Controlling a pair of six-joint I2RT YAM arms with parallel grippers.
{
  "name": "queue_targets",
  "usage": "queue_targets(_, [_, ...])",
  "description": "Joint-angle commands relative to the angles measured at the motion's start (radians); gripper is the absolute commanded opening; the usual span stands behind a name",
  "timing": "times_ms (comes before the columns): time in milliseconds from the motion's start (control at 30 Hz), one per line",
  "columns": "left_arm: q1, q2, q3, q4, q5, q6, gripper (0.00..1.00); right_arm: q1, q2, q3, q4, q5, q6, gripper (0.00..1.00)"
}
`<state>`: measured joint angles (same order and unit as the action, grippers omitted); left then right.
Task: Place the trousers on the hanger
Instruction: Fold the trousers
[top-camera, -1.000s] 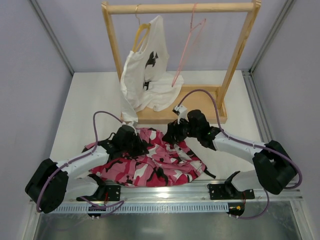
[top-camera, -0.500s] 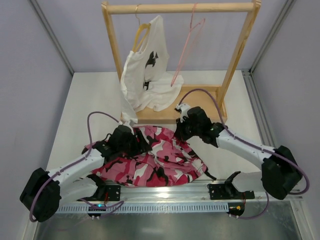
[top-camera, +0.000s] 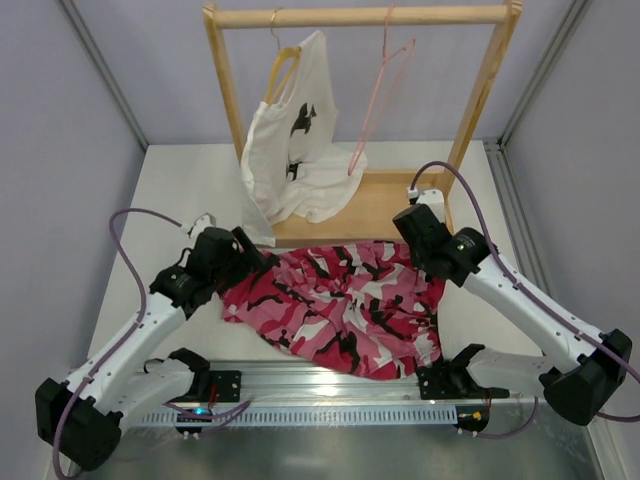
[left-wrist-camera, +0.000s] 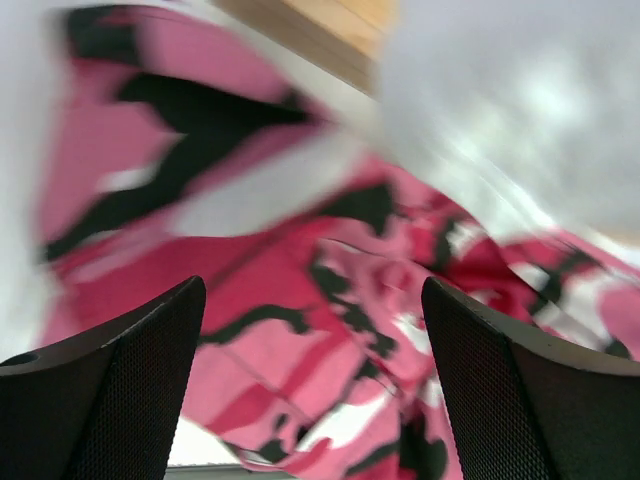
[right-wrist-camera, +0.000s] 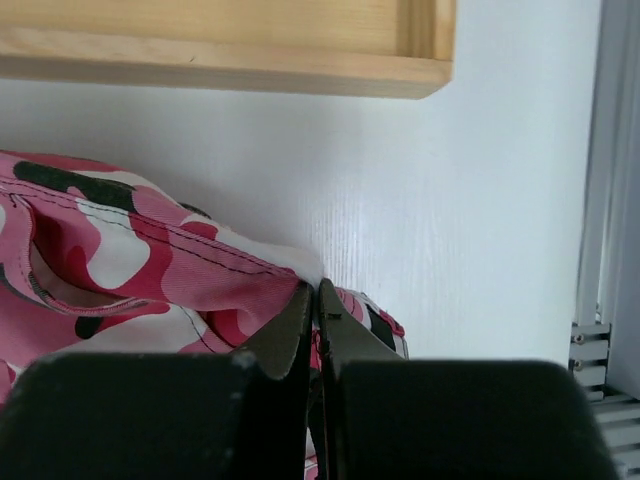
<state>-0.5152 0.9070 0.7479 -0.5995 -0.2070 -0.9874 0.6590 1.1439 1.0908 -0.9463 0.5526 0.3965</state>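
Note:
The pink, white and black camouflage trousers (top-camera: 340, 305) lie crumpled on the white table in front of the wooden rack. My right gripper (top-camera: 428, 268) is shut on their far right edge, and in the right wrist view the cloth (right-wrist-camera: 120, 270) is pinched between the closed tips of that gripper (right-wrist-camera: 318, 288). My left gripper (top-camera: 252, 262) stands open at the trousers' left end. The left wrist view shows the blurred print (left-wrist-camera: 300, 330) beyond the spread fingers, with nothing held in that gripper (left-wrist-camera: 312, 300). The thin pink wire hanger (top-camera: 386, 40) hangs bare on the rack's top rod.
The wooden rack (top-camera: 360, 16) stands at the back, its base tray (top-camera: 385, 205) just behind the trousers. A white T-shirt with black print (top-camera: 295, 150) hangs on a wooden hanger (top-camera: 283, 62) at the rod's left. A metal rail (top-camera: 330, 385) runs along the near edge.
My left gripper has opened, let go of the trousers and drawn back to the left. The right gripper has shut on the cloth and pulled it right, spreading the trousers wider.

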Motion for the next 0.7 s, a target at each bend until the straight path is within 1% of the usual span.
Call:
queue_targets(0, [0.130,0.036,0.031,-0.083,-0.019,0.019,0.89,-0.004,-0.078,0.060,-0.062,0.158,0.041,0.04])
queue_targets(133, [0.224,0.087,0.016,-0.039,0.050,0.023,0.93,-0.002,-0.159,-0.015,0.029,0.083,-0.016,0.04])
queue_targets(167, [0.236,0.096,0.010,-0.010,0.063,0.027,0.93,-0.002,-0.199,-0.029,0.050,0.031,-0.025,0.04])
queue_targets(200, [0.254,0.105,-0.001,0.007,0.076,0.032,0.94,-0.004,-0.216,-0.044,0.091,0.012,-0.033,0.04])
queue_targets(233, [0.260,0.110,-0.008,0.027,0.115,0.047,0.95,-0.004,-0.237,-0.069,0.110,-0.012,-0.041,0.04])
queue_targets(267, [0.265,0.116,-0.015,0.088,0.139,0.062,0.95,-0.004,-0.268,-0.080,0.125,-0.041,-0.048,0.04])
queue_targets(333, [0.265,0.121,-0.045,0.139,0.204,0.078,0.95,-0.004,-0.286,-0.100,0.147,-0.055,-0.053,0.04])
queue_targets(400, [0.264,0.138,-0.064,0.176,0.268,0.082,0.92,-0.002,-0.302,-0.109,0.165,-0.086,-0.058,0.04])
queue_targets(433, [0.264,0.144,-0.088,0.193,0.321,0.085,0.91,-0.002,-0.305,-0.121,0.172,-0.092,-0.058,0.04])
queue_targets(567, [0.261,0.142,-0.168,0.277,0.394,0.101,0.86,-0.002,-0.300,-0.146,0.208,-0.128,-0.062,0.04])
queue_targets(600, [0.262,0.136,-0.174,0.286,0.394,0.107,0.83,-0.004,-0.297,-0.150,0.221,-0.135,-0.062,0.04])
queue_targets(667, [0.259,0.136,-0.186,0.316,0.393,0.124,0.83,-0.004,-0.289,-0.160,0.230,-0.144,-0.065,0.04])
